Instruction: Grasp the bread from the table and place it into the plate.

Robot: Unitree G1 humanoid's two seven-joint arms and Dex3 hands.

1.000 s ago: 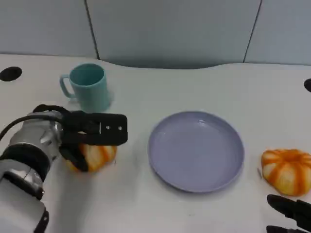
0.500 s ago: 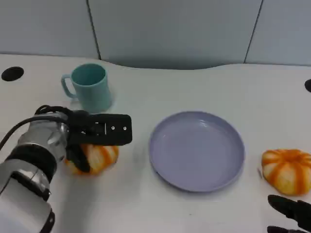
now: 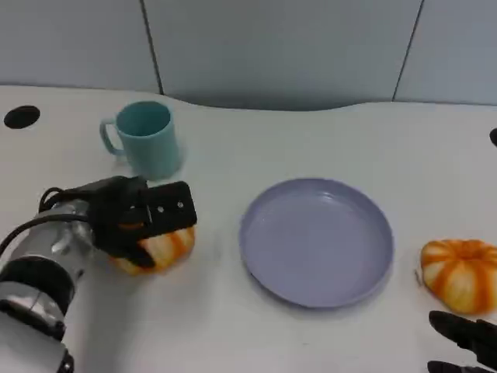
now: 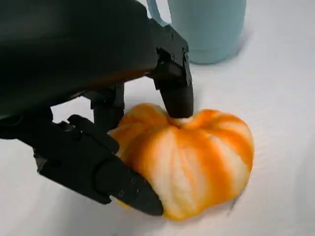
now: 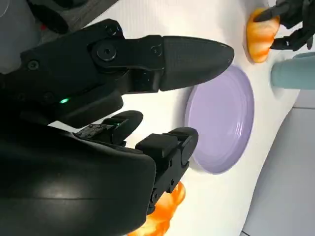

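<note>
An orange-and-white striped round bread (image 3: 165, 247) lies on the white table left of the lilac plate (image 3: 316, 241). My left hand (image 3: 132, 217) grips it: in the left wrist view a finger (image 4: 174, 93) presses on the top of the bread (image 4: 192, 157) and the thumb (image 4: 113, 179) lies against its side. A second striped bread (image 3: 460, 275) sits right of the plate. My right hand (image 3: 468, 342) rests at the table's near right corner just below that bread, fingers apart and holding nothing. The right wrist view shows the plate beyond this hand's fingers.
A teal mug (image 3: 146, 140) stands behind the left hand, close to it. The table's curved back edge runs below a grey wall. A black hole (image 3: 21, 116) marks the table's far left and another (image 3: 492, 137) its right edge.
The left hand's fingers, stretched out flat over the bread before, have curled down and closed onto it. The right hand has stayed put.
</note>
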